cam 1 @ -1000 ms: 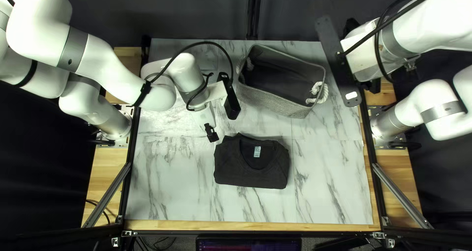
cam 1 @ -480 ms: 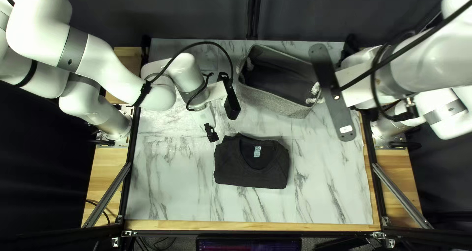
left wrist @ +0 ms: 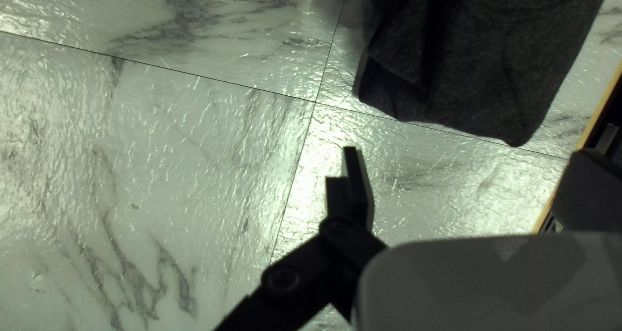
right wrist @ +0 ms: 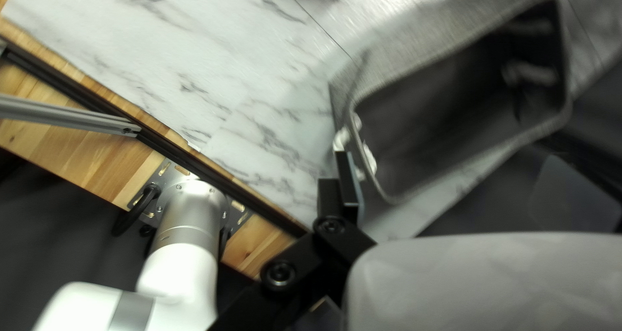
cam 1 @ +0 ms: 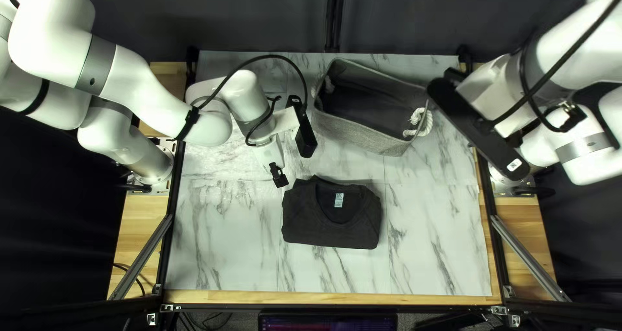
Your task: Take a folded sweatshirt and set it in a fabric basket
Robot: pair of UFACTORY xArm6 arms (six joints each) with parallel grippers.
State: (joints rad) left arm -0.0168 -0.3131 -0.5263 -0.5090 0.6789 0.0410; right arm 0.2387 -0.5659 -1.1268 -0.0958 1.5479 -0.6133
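Observation:
A dark folded sweatshirt [cam 1: 331, 213] lies flat mid-table, collar toward the far side. The grey fabric basket [cam 1: 362, 137] with white rope handles stands behind it, tilted, and looks empty. My left gripper [cam 1: 278, 174] hovers low over the marble just beyond the sweatshirt's far left corner, open and holding nothing. In the left wrist view one black finger [left wrist: 357, 180] shows, with the sweatshirt [left wrist: 466, 63] ahead of it and apart. My right arm's black wrist mount [cam 1: 481, 127] is raised at the table's right edge. In the right wrist view one finger [right wrist: 342, 175] points toward the basket [right wrist: 388, 54].
Wooden table borders and slanted aluminium rails [cam 1: 527, 258] run along both sides. My right arm's base [right wrist: 184, 224] stands at the right edge. Bare marble [cam 1: 233, 233] lies left of and in front of the sweatshirt.
My right arm swung: its black wrist mount moved in beside the basket, then back out to the table's right edge, turning. The left arm, sweatshirt and basket stayed still.

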